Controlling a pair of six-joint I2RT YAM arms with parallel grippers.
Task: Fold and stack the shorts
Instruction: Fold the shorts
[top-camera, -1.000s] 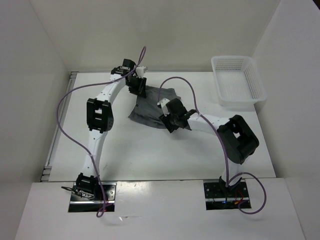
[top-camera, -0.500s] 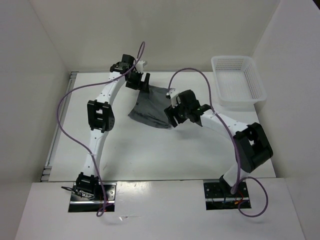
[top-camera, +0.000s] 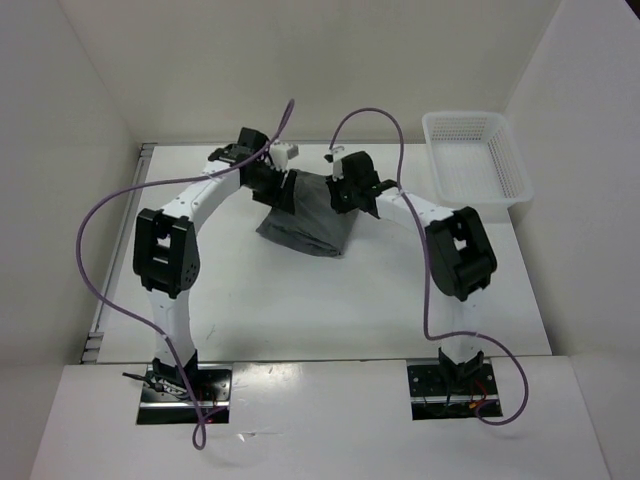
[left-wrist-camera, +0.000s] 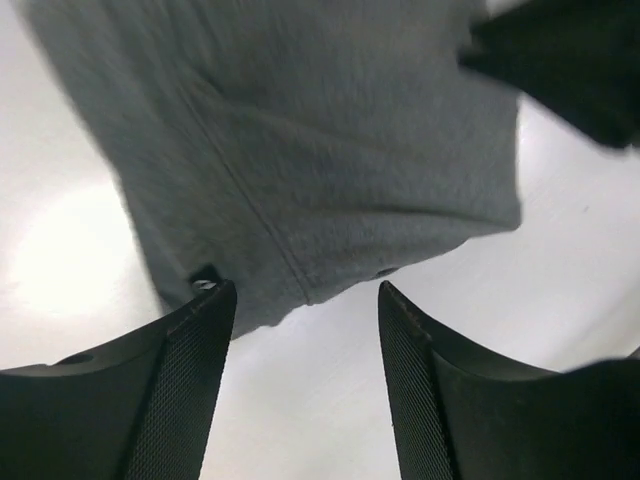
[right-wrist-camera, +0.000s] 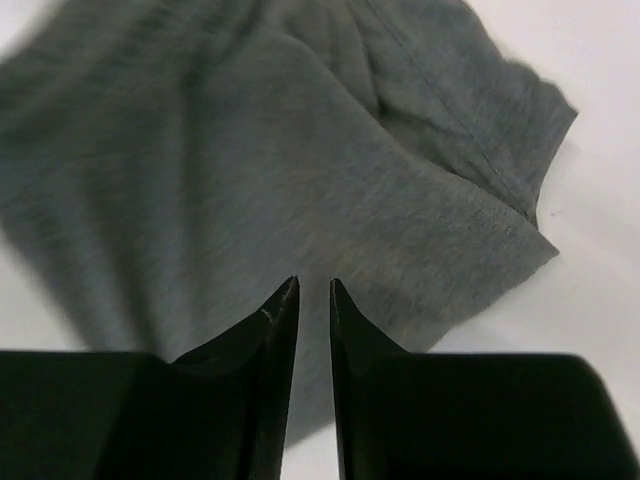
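I was two pairs of jaws over one heap of cloth. The shorts (top-camera: 305, 215) lay crumpled on the table (top-camera: 300, 300), well apart from the basket (top-camera: 480, 203) and to its left in the overhead view. My left gripper (left-wrist-camera: 305, 295) hung at the edge of the shorts farthest from the basket. Its fingers were spread wide with only bare table between them, and the grey hem lay just past their tips. My right gripper (right-wrist-camera: 314, 285) hovered over the side of the shorts nearer the basket. Its fingers were drawn almost together, with a thin slit left between them. I saw no cloth caught in that slit.
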